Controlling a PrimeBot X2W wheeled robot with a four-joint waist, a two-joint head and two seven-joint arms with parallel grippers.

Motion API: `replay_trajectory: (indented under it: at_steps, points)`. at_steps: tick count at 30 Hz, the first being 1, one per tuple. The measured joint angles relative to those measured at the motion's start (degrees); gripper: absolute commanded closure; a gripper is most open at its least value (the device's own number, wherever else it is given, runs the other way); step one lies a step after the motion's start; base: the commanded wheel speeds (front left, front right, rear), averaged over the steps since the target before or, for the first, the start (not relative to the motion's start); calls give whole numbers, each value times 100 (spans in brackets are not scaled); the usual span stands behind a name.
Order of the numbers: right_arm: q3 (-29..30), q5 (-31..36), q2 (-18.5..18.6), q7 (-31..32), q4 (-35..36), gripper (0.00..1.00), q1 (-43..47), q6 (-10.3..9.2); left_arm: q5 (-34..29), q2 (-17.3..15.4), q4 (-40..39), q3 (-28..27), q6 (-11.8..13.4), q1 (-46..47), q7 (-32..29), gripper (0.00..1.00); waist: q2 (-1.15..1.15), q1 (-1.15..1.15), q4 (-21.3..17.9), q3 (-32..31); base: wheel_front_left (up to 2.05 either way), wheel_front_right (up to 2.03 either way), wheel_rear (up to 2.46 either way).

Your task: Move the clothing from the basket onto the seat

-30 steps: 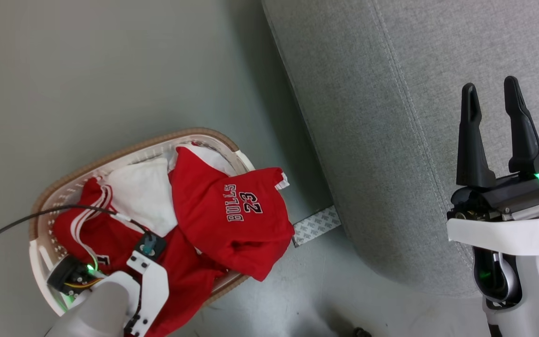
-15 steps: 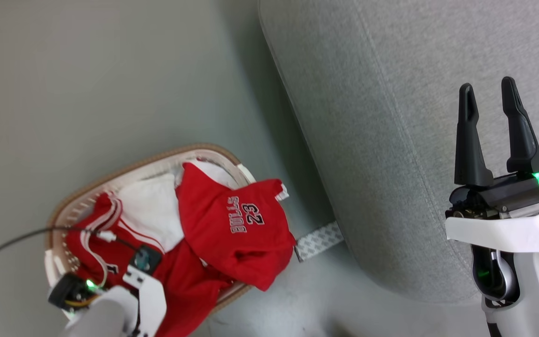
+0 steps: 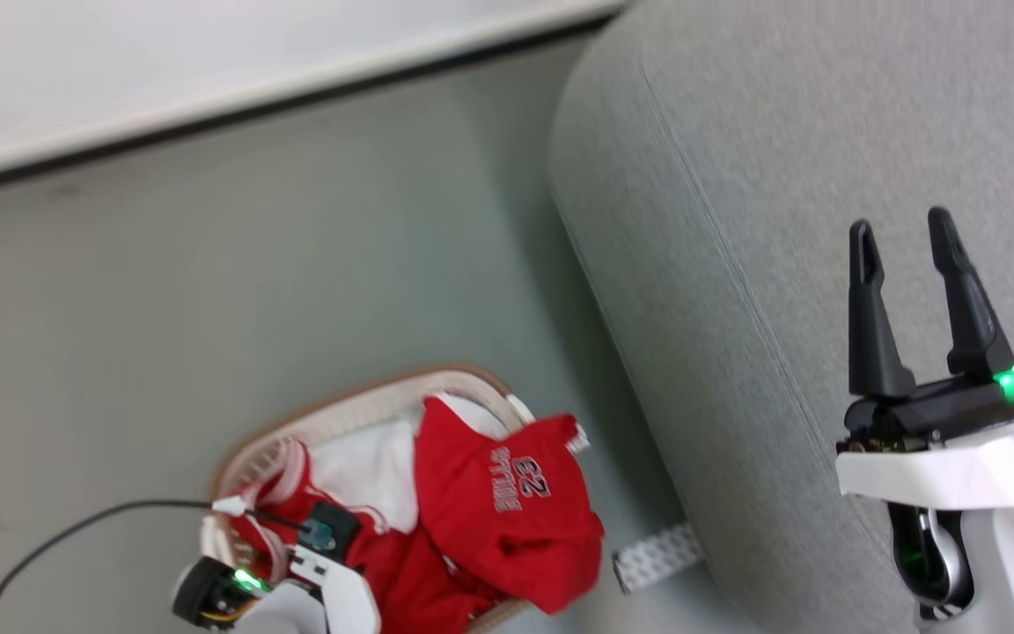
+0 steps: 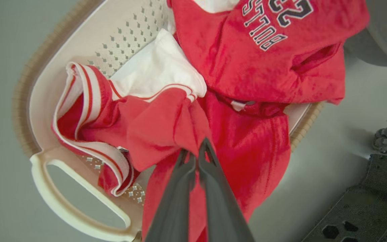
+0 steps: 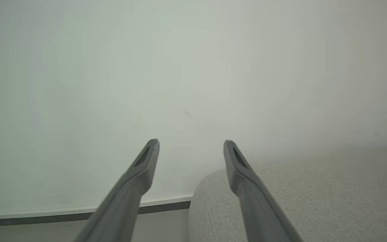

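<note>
Left pincer (image 4: 196, 153): clamped shut on a red fold of the clothing (image 4: 160, 127), near the basket's (image 4: 79, 57) handle end.
Right pincer (image 3: 900, 224): held wide open, empty, over the seat (image 3: 718, 220).

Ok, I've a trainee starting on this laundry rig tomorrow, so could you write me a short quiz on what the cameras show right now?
1. True or false: the left gripper is shut on red fabric of the clothing in the basket.
2. Pick one. The right gripper is: A) open and holding nothing; B) shut on a white towel; C) clamped on the basket's rim.
3. Fill in: the garment printed "BULLS 23" drapes over the basket's rim on the side nearer the ____.

Key: 1 true; 2 A; 3 seat.
</note>
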State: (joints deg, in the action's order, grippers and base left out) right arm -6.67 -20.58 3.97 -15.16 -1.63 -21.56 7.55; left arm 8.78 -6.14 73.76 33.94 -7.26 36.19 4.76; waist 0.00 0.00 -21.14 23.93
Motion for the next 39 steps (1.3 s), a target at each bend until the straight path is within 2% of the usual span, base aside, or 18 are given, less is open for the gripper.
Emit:
replay_trajectory:
  at_steps: [10, 23, 30, 39]
  points:
    - [-89, -1, 147, 0, -126, 0, 332, 0, 660, 266, -281, 25, -23, -249, 761, 100, 0, 0, 555, -924, 0, 0, 0]
    - [-65, -9, 186, 0, -258, 0, 736, 0, 1415, 323, -1639, 512, -25, -572, 1016, 100, 0, -1, 1331, -1786, 0, 0, 0]
    - [-96, -1, 185, 0, -291, 0, 890, 0, 1454, 154, -2653, 409, -26, -598, 1031, 100, 0, -1, 1570, -2105, 0, 0, 0]
    - [-259, 0, 181, 1, -379, 0, 1098, 0, 1536, -42, -3953, 127, 74, -631, 1032, 100, 0, 0, 1669, -2382, 0, 0, 0]
